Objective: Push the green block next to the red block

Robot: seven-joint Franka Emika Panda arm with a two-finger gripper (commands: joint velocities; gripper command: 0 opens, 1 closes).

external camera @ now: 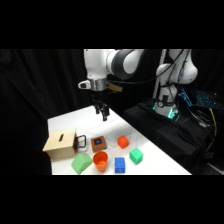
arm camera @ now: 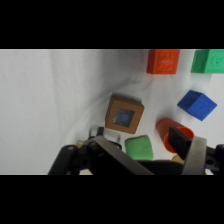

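Near table edge: light-green sloped block (external camera: pixel 81 163), orange cup (external camera: pixel 100 161), blue block (external camera: pixel 119 165). Green block (external camera: pixel 136 156) sits just right of these, near the right edge; red block (external camera: pixel 123 142) behind it, apart, open gap between. Gripper (external camera: pixel 104 116) hangs farther back, aloft; finger spacing: cannot tell.

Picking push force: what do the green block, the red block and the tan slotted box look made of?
The green block and red block look like moulded soft plastic or rubber: matte faces with raised figures, rounded edges, even colour; which one I cannot tell. The tan slotted box looks like bare light wood or cardboard, with a pale uncoated surface.
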